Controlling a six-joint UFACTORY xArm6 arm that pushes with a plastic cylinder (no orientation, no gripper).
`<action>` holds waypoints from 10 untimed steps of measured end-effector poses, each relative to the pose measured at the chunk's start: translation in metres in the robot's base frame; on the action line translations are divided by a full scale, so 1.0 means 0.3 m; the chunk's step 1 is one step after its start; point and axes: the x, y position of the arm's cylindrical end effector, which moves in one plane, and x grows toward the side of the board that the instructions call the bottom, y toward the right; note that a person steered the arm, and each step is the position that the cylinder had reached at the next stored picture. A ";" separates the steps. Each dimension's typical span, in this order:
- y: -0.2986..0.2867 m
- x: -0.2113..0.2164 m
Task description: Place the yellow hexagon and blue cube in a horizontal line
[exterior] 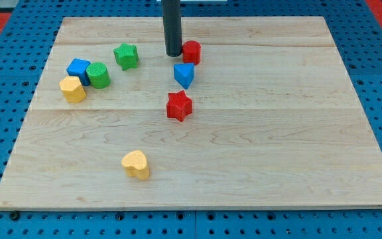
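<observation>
The yellow hexagon [73, 89] lies at the view's left, touching the lower left of the blue cube [79, 70]. A green cylinder [99, 75] sits against the cube's right side. My tip [173, 54] comes down from the view's top, well right of these blocks. It stands just left of a red cylinder [191, 52] and above a blue triangular block [184, 75].
A green star [126, 56] lies between the left cluster and my tip. A red star [178, 105] sits near the board's middle. A yellow heart [136, 164] lies toward the view's bottom. The wooden board [297, 146] rests on a blue pegboard.
</observation>
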 end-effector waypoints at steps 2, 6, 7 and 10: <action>-0.103 -0.168; -0.631 0.244; -0.629 0.423; -0.734 0.619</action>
